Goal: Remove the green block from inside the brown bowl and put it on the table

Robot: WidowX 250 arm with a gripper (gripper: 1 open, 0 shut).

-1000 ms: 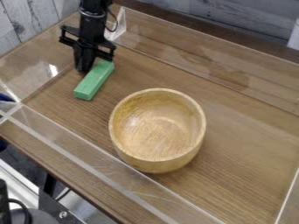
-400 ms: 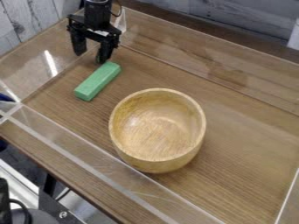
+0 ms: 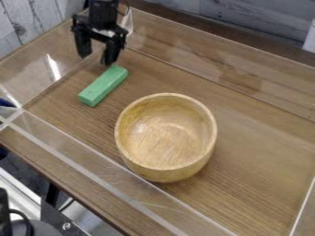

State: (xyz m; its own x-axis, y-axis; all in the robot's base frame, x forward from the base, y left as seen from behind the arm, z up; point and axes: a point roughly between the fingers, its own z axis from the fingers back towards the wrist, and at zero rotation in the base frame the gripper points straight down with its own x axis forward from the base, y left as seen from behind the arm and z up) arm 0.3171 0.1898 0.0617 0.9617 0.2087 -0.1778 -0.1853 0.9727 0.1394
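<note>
Clear walls (image 3: 74, 171) fence the table (image 3: 246, 101) on all sides, and there's plenty of bare wood along the right half and toward the far right corner. The bowl (image 3: 167, 135) sits near the middle, a bit toward the near wall, with free space all round it and nothing inside. Off toward the far left corner lies the block (image 3: 103, 85), flat on the table, slanting from near-left to far-right, well apart from the bowl and close to the left wall. Grey planks show beyond the far left wall. The gripper (image 3: 99, 55) hangs just above the block's far end, pointing nearly straight down, its black fingers (image 3: 81, 49) spread wide and holding nothing, clear of the block.
</note>
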